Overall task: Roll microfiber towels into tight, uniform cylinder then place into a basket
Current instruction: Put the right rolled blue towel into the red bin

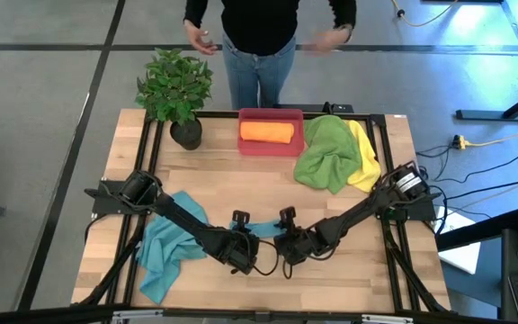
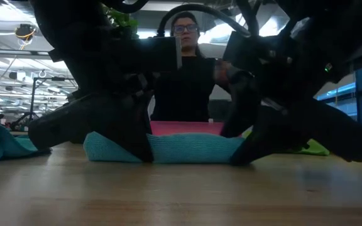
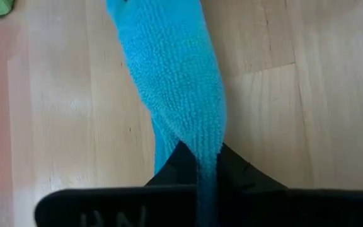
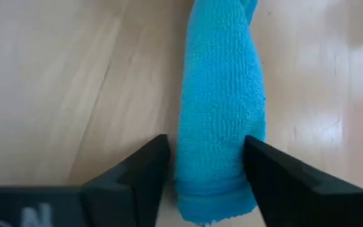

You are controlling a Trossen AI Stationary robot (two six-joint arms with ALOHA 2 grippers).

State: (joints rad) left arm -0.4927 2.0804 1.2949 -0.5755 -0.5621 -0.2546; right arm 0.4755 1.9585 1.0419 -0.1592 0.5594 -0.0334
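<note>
Microfiber towels lie in four places. A rolled teal-blue towel (image 2: 168, 149) lies on the wooden table (image 1: 349, 270) at about six o'clock from the table's middle, stretched between both grippers. The left gripper (image 3: 197, 165) is pinched tight on one end of this roll, its dark fingers (image 3: 180, 165) closed so that the cloth squeezes thin between them. The right gripper (image 4: 208, 165) straddles the other end: its fingers (image 4: 145, 165) stand at a moderate gap, one on each side of the roll, with the cloth filling the space between them, though a firm grip cannot be made out. In the low view the roll rests flat on the tabletop as a long cylinder, with both arms bearing down at its ends.

A second teal-blue towel (image 1: 165, 252) lies loose and crumpled at about eight o'clock, under the left arm. The green towel (image 1: 326, 153) sits heaped at about two o'clock, overlapping the yellow towel (image 1: 364, 157), which peeks out on its far side toward three o'clock.

The basket (image 1: 271, 147) stands at twelve o'clock near the table's far edge, touching the green heap. The orange towel (image 1: 266, 132) lies rolled inside it.

A potted plant (image 1: 175, 90) stands at eleven o'clock, just beside the basket. A person (image 1: 259, 36) in a dark top and jeans stands beyond the far edge.
</note>
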